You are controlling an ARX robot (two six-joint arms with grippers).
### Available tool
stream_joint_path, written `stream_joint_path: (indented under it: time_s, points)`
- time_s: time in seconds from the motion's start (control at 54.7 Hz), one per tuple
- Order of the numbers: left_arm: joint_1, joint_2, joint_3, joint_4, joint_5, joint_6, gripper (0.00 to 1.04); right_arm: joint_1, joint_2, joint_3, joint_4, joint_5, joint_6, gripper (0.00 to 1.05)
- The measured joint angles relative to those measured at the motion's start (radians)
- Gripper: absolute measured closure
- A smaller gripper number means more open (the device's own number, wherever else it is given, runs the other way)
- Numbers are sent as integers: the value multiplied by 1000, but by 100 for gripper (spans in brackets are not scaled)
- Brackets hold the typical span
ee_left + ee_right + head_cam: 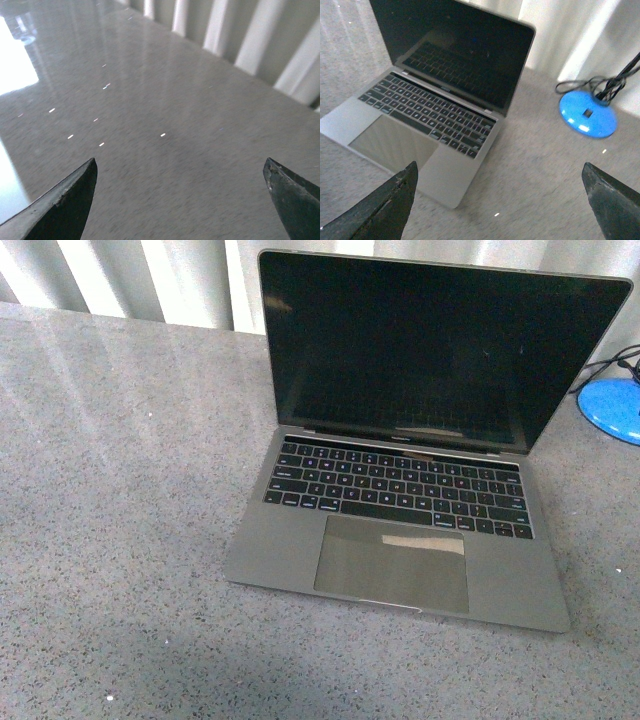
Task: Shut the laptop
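The laptop (400, 510) sits open on the grey speckled table (120, 490), right of centre in the front view, its black screen upright and its keys and trackpad facing me. Neither arm appears in the front view. My right gripper (500, 192) is open above bare table just off the laptop's (435, 110) near right corner, touching nothing. My left gripper (180, 187) is open over the table (160, 110) with nothing between its fingers; the laptop does not appear in the left wrist view.
A blue round base (612, 408) with black cables stands on the table right of the laptop, also visible as the blue base (587, 114) in the right wrist view. White vertical slats (150, 280) line the far edge of the table.
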Motion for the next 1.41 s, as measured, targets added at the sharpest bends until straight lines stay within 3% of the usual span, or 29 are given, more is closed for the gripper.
stream_joint_path:
  time_s: [0.11,0.183,0.457,0.695,0.768,0.951,1.134,1.244,1.409]
  points:
    - [43,307,122,336,270,198,7,39,336,167,124,28,-201,10]
    - [24,474,196,432,378,285,7,55,483,252,149,50,-247,10]
    - [-65,829,436,565,539,445,7,89,729,426,247,109,-288,10]
    - [-97,1054,639,618,697,535,7,132,819,531,257,97,-304,10]
    - [-104,1112,702,610,757,576,19,137,856,567,256,96,-310,10]
    - [-122,1221,858,539,850,679,57,151,921,634,237,89,-321,43]
    - [-164,1321,1016,418,956,815,101,167,978,719,183,44,-359,87]
    - [-179,1354,1068,371,993,866,101,171,1002,759,158,38,-368,104]
    - [-193,1403,1143,294,1034,943,101,174,1034,807,129,23,-383,104]
